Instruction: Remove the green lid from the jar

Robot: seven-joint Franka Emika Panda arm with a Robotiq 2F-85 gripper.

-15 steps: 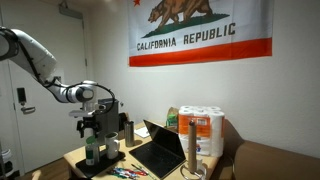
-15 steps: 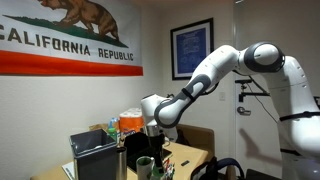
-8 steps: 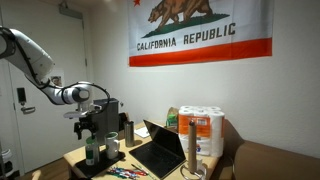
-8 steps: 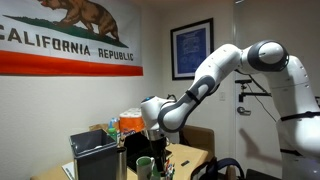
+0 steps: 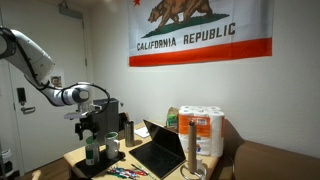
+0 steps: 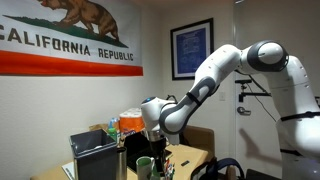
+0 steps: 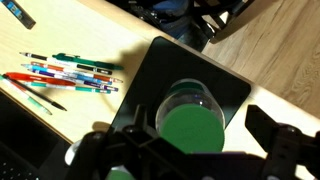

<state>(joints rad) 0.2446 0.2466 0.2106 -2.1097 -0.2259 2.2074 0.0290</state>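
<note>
In the wrist view the green lid (image 7: 192, 131) sits on top of the see-through jar (image 7: 190, 96), which stands upright on a black mat (image 7: 225, 75). My gripper (image 7: 200, 138) is open, with one finger on each side of the lid. The right finger stands clearly apart from it and the left finger is close beside it. In both exterior views the gripper (image 5: 92, 132) (image 6: 153, 142) hangs just above the jar (image 5: 92, 154) (image 6: 146, 166) on the wooden table. The lid shows below the fingers in the first of them.
Several coloured pens (image 7: 70, 75) lie on the table left of the mat. An open laptop (image 5: 160, 150), paper-towel rolls (image 5: 205, 130) and a slim silver bottle (image 5: 128, 130) stand nearby. A black box (image 6: 95, 155) stands beside the jar.
The arm and gripper shifted slightly sideways over the jar between one second ago and half a second ago. Nothing has visibly moved since then.
</note>
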